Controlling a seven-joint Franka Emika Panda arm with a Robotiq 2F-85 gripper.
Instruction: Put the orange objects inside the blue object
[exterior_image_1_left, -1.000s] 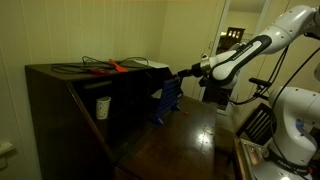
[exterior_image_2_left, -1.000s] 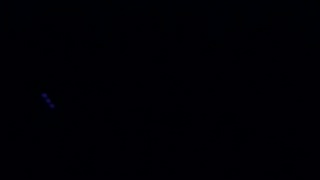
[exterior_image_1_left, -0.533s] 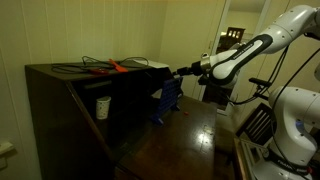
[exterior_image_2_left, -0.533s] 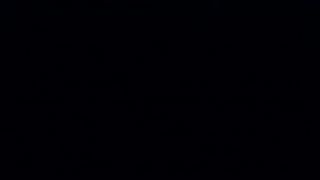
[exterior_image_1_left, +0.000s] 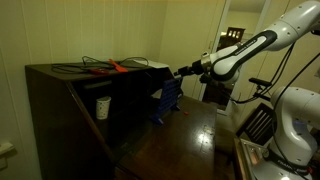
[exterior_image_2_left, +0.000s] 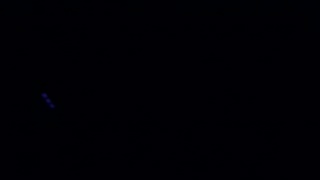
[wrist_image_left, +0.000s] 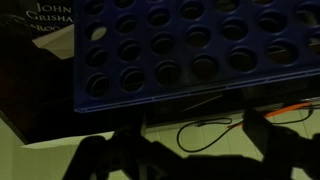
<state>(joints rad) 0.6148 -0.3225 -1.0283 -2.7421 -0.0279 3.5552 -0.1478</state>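
Observation:
The blue object (exterior_image_1_left: 166, 103) stands upright on the dark table beside the cabinet; its blue wall with round holes fills the top of the wrist view (wrist_image_left: 190, 50). My gripper (exterior_image_1_left: 183, 71) hovers just above and beside its top edge. In the wrist view the two fingers (wrist_image_left: 190, 150) are dark silhouettes set apart with nothing between them. A tiny orange-red piece can be made out on the table beside the blue object. The dark exterior view shows only faint blue dots (exterior_image_2_left: 47, 100).
A dark wooden cabinet (exterior_image_1_left: 60, 100) holds a white cup (exterior_image_1_left: 102, 107) on a shelf. On its top lie dark cables and a long orange-red tool (exterior_image_1_left: 112, 68), which also shows in the wrist view (wrist_image_left: 297, 104) by a cable loop (wrist_image_left: 205, 130). A book (wrist_image_left: 35, 25) lies at the upper left of the wrist view.
The arm and gripper have risen slightly near the blue object's top. Nothing else has moved.

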